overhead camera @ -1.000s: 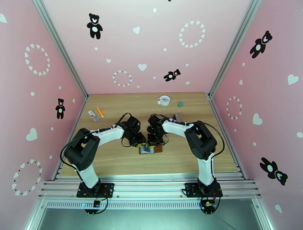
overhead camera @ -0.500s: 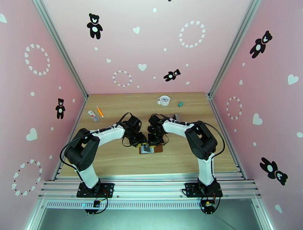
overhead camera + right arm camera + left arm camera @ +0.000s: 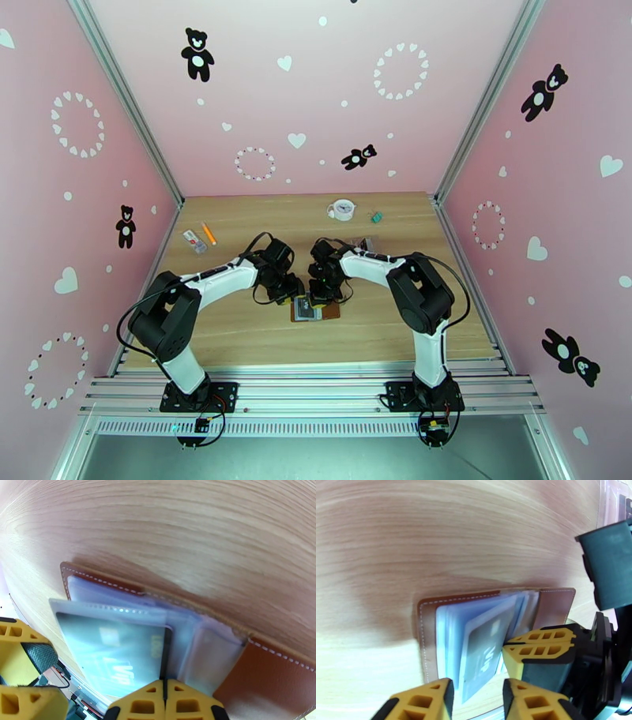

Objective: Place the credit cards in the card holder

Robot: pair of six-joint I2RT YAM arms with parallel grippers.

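Note:
The brown card holder [image 3: 329, 311] lies open on the table between both arms, its clear sleeves fanned out [image 3: 474, 610]. A dark grey credit card [image 3: 484, 655] marked VIP sits tucked in one sleeve, and the right wrist view shows this card [image 3: 114, 653] as well. My left gripper [image 3: 476, 689] is open, its yellow fingers on either side of the card's near end. My right gripper [image 3: 165, 687] is shut, its tips pressed onto the sleeves by the card's edge. The right gripper's fingers [image 3: 541, 645] show in the left wrist view too.
A crinkly clear pouch [image 3: 366, 242] lies behind the right arm. A white round object [image 3: 342, 209] and a small green item [image 3: 377, 216] sit at the back. An orange pen [image 3: 208, 233] and a small white item [image 3: 194, 241] lie at the left.
My left gripper's jaws have opened off the card, and the left arm has pulled slightly back and left. The right gripper has held still.

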